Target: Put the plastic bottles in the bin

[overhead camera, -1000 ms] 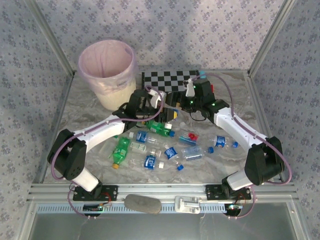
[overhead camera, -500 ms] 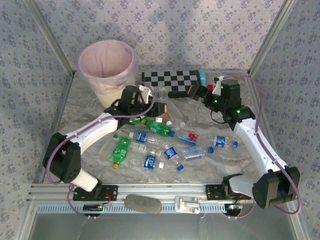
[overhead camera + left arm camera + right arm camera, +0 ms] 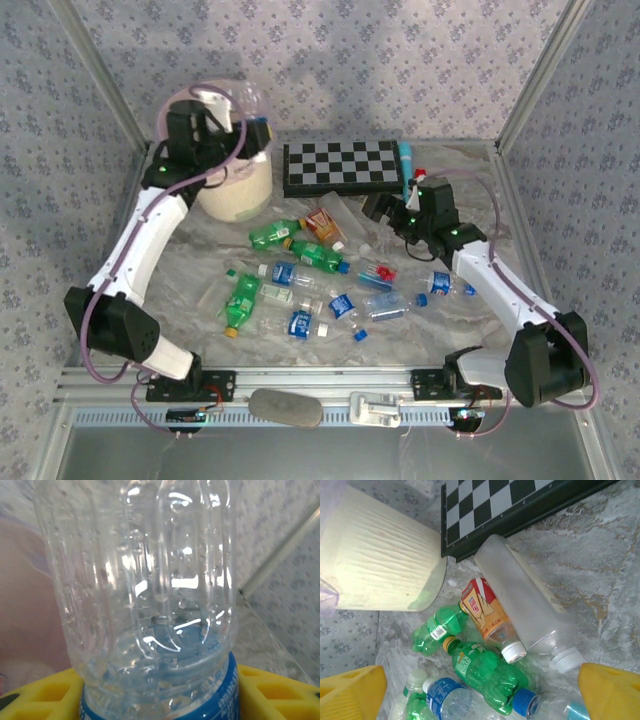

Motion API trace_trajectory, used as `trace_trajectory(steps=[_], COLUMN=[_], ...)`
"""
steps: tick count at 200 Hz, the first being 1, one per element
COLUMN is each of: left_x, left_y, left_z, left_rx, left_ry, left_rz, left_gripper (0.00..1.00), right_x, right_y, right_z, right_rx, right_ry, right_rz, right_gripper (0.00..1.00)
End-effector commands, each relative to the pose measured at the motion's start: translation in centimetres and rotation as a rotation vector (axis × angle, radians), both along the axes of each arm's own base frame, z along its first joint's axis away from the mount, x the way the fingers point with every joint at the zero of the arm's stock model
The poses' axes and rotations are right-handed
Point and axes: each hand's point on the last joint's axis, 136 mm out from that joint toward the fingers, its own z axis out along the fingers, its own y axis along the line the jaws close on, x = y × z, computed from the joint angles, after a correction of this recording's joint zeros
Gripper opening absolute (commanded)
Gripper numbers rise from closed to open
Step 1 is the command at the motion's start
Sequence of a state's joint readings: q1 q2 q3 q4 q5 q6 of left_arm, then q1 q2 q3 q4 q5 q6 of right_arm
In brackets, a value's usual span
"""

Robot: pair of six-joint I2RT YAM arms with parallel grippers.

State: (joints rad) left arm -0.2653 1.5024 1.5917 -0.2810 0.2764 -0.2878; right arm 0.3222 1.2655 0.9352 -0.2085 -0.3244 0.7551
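Bottle of clear ribbed plastic with a blue label (image 3: 155, 595) pinched at its labelled band between the yellow pads (image 3: 272, 690) of the left gripper (image 3: 240, 118), jaws closed onto it from both sides. In the top view, held high over the mouth of the round cream-white bin with pale pink liner (image 3: 235, 190), at the far left of the table.

Right gripper (image 3: 480, 695) spread wide and empty, hovering above the marbled grey table sheet (image 3: 190, 310) just in front of the black-and-white chessboard (image 3: 343, 165). Below it: frosted white plastic bottle (image 3: 525, 605) lying slantwise with one end at the chessboard's edge, orange-labelled bottle with white cap (image 3: 487, 612) touching its side. Beside those, a green plastic bottle with yellow cap (image 3: 485, 672) and a second green bottle (image 3: 437, 627) near the bin's wall.

Rest of the bottles loose on the sheet between the two arms, apart from the bin: green one with yellow cap (image 3: 241, 298), several clear ones with blue labels (image 3: 343, 305), all lying flat. Blue cap (image 3: 361, 336) near the front, on a clear bottle. Teal marker pen (image 3: 406, 160) along the chessboard's right edge.
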Motion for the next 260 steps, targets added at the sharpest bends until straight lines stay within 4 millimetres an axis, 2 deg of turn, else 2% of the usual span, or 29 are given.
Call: trace_trajectory(steps=[1,44,77,139,171,206,232,260], left_x=[1.5,3.8,5.1,8.1,8.6,8.6,8.4,8.2], left_y=[3.4,9.6,12.1,12.8,12.9,12.9,12.8,12.6], left_z=[1.2,1.7,-0.4,-6.6,-8.7,-8.8,-8.1,-6.9], left_rx=[0.069,0.126,0.199,0.279,0.297,0.284,0.266,0.247], left_ry=[-0.028,-0.033,0.018,0.181,0.231,0.242,0.227,0.201], left_rz=[0.113,0.299,0.372,0.378,0.378,0.384,0.384,0.382], left_gripper=[0.57,0.57,0.58,0.59,0.64,0.75,0.85,0.89], right_x=[0.4,0.0,-0.1,-0.4,-0.6,-0.7,-0.8,-0.9], right_y=[0.6,1.7,2.0,1.7,1.7,1.5,1.5,1.3], right_z=[0.4,-0.5,-0.7,-1.1,-1.4,-1.5,-1.4,-1.5], right_rx=[0.002,-0.039,-0.051,-0.077,-0.087,-0.096,-0.099,-0.100], right_ry=[-0.015,0.007,0.010,0.020,0.026,0.026,0.022,0.023], right_rz=[0.003,0.056,0.073,0.064,0.062,0.060,0.060,0.056], right_gripper=[1.00,1.00,1.00,1.00,1.00,1.00,1.00,1.00])
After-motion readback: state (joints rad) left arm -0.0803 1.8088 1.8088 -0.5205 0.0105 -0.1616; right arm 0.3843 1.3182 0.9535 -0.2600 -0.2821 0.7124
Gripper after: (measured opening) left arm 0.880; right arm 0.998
